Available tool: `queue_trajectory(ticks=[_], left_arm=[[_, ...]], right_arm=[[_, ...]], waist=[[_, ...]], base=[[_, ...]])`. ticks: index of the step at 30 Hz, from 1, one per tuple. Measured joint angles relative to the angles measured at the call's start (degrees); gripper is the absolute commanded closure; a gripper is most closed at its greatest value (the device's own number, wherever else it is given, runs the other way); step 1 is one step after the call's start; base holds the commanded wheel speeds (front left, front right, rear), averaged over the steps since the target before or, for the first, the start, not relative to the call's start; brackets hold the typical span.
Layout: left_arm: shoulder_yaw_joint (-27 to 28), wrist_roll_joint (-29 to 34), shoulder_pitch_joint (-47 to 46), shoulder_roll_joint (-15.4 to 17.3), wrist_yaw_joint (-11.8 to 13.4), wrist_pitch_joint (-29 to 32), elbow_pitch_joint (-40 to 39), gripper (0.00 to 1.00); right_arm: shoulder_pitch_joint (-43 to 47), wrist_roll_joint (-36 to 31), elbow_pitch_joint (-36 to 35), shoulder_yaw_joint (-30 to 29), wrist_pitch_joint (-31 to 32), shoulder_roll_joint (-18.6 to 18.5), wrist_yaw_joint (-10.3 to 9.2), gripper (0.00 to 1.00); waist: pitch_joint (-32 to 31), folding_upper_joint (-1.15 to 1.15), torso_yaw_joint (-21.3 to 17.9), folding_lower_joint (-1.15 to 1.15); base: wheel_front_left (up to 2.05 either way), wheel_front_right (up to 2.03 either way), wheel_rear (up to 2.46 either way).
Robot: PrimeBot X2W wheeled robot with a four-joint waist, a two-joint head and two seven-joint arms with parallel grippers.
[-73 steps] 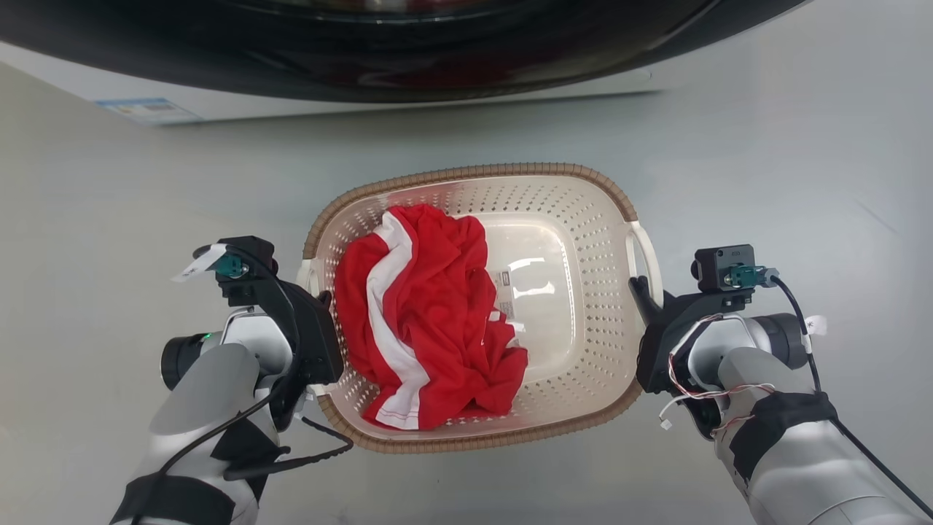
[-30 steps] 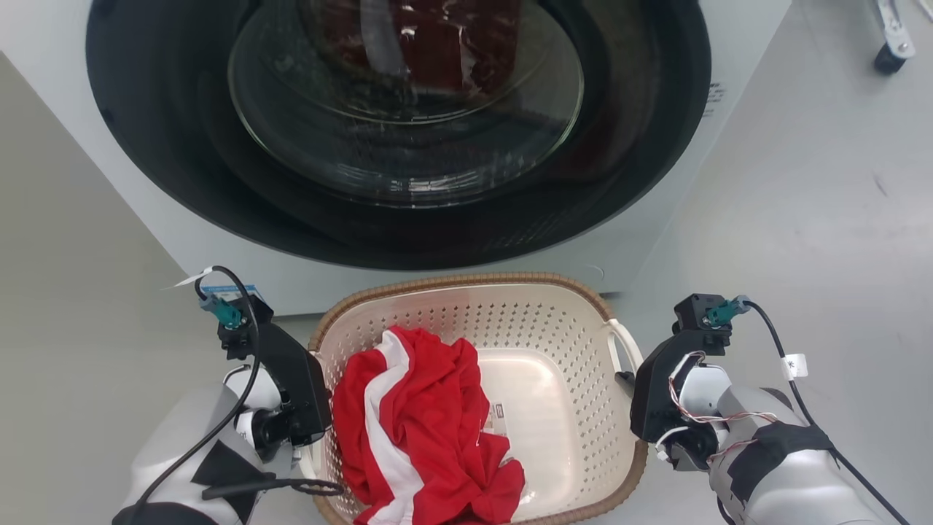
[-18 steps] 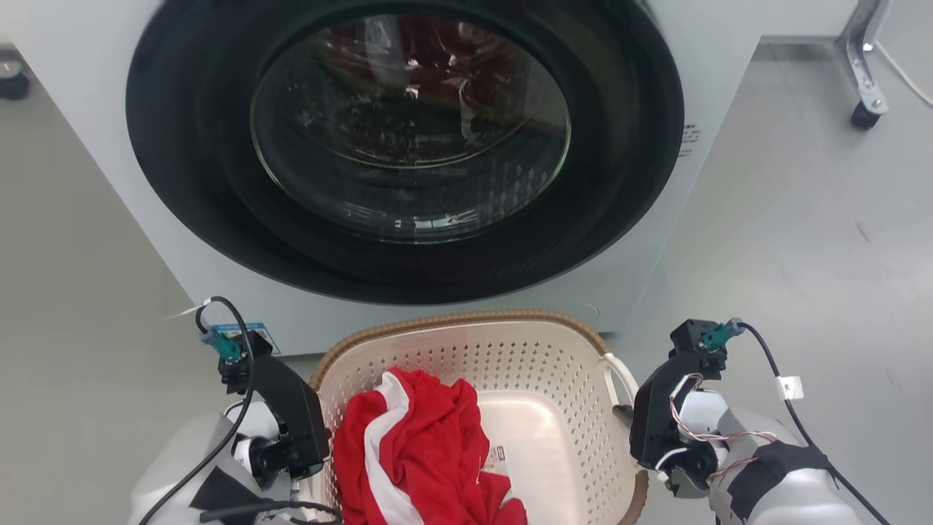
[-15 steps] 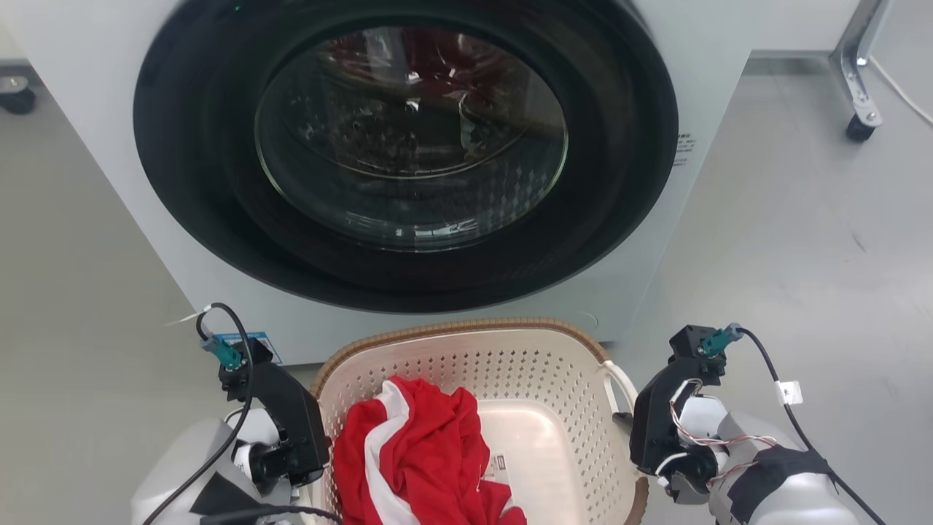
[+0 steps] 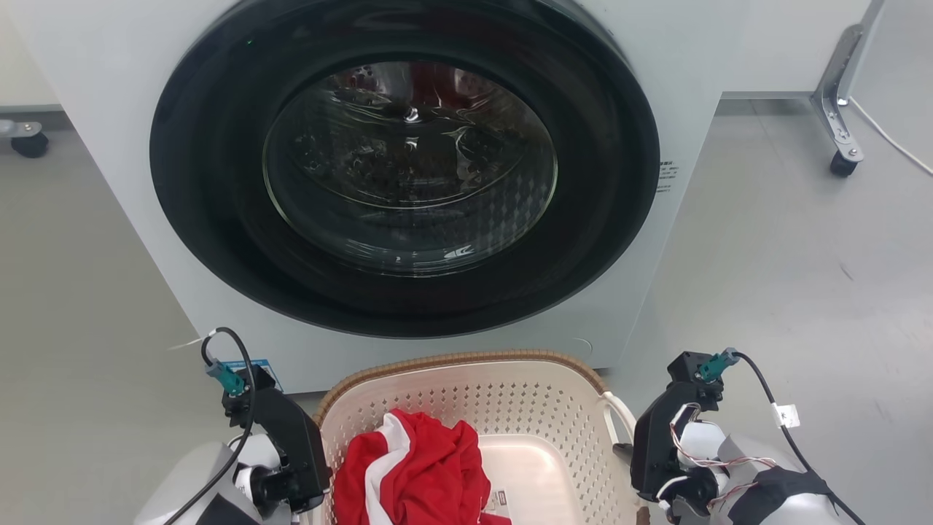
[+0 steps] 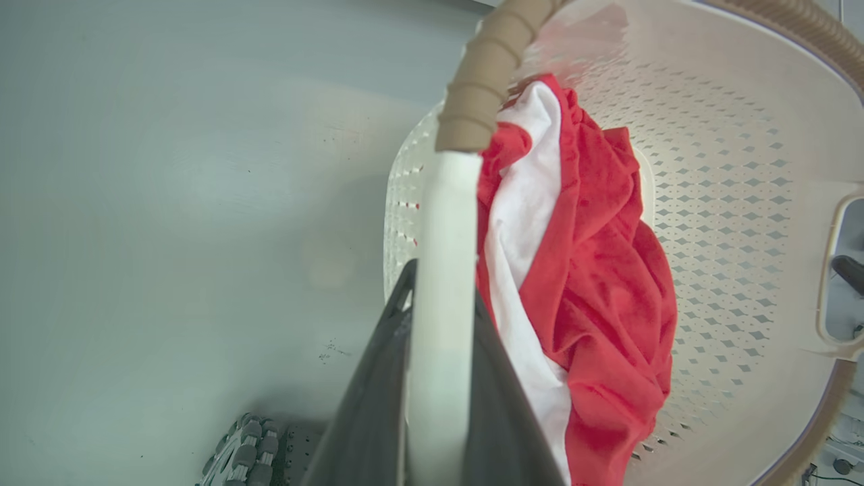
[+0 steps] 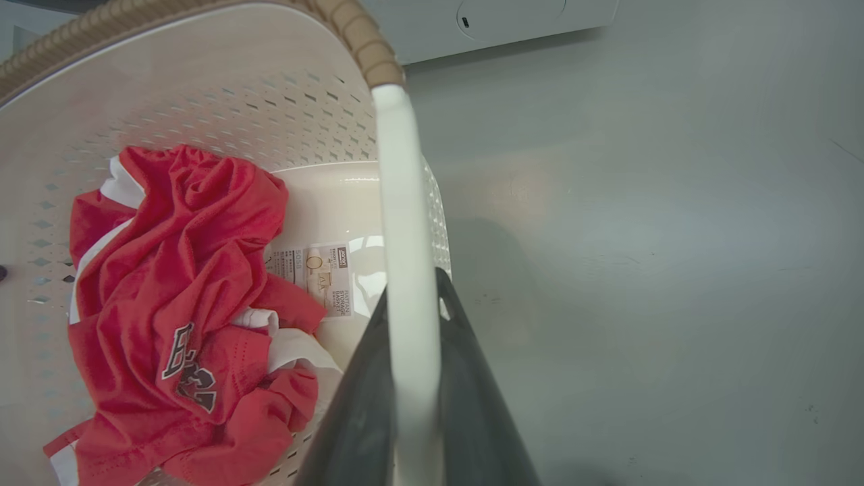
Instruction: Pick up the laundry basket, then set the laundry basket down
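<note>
The left hand (image 6: pixel 440 293) is clamping the left loop handle (image 6: pixel 445 216) of the laundry basket (image 5: pixel 510 408), and the right hand (image 7: pixel 413 287) is clamping the right loop handle (image 7: pixel 398 202). The basket, carrying a red garment (image 5: pixel 423 467), is sitting directly before the washing machine (image 5: pixel 692 73). It is probably hanging off the floor (image 5: pixel 802 277), though its underside is hidden. Setting down is waiting. Grey floor is spreading around the machine, and a castored frame leg (image 5: pixel 838 131) is standing beside it.

White washer (image 5: pixel 700 87), big dark round door (image 5: pixel 404 168) shut. Crumpled red-and-white jersey (image 7: pixel 182 270). Wheeled metal leg (image 5: pixel 838 109) off right on grey floor (image 5: pixel 802 255).
</note>
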Motion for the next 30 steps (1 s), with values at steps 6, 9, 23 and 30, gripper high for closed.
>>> queue_trajectory(ticks=[6,9,23,30], left_arm=[[-0.05,-0.34,0.94,-0.12,0.0,0.07,0.13,1.0],[-0.07,-0.34,0.95,-0.12,0.0,0.05,0.13,1.0],[-0.3,-0.49,0.99,-0.11,0.0,-0.3,0.29,1.0],[-0.36,-0.52,1.01,-0.1,0.0,-0.54,0.33,1.0]], right_arm=[[0.51,0.59,0.36,0.23,0.27,0.01,0.0,1.0],[0.56,1.04,0.38,0.22,0.27,0.01,0.0,1.0],[0.62,2.05,0.31,0.76,0.24,0.01,-0.01,1.0],[0.62,2.16,0.31,0.93,0.23,0.01,-0.01,1.0]], waist=[[-0.5,0.0,-0.16,0.0],[-0.58,0.01,-0.14,0.0],[-0.53,0.01,0.28,0.0],[-0.39,0.01,0.51,0.0]], base=[[0.0,0.0,0.0],[0.0,0.0,0.0],[0.0,0.0,0.0],[0.0,0.0,0.0]])
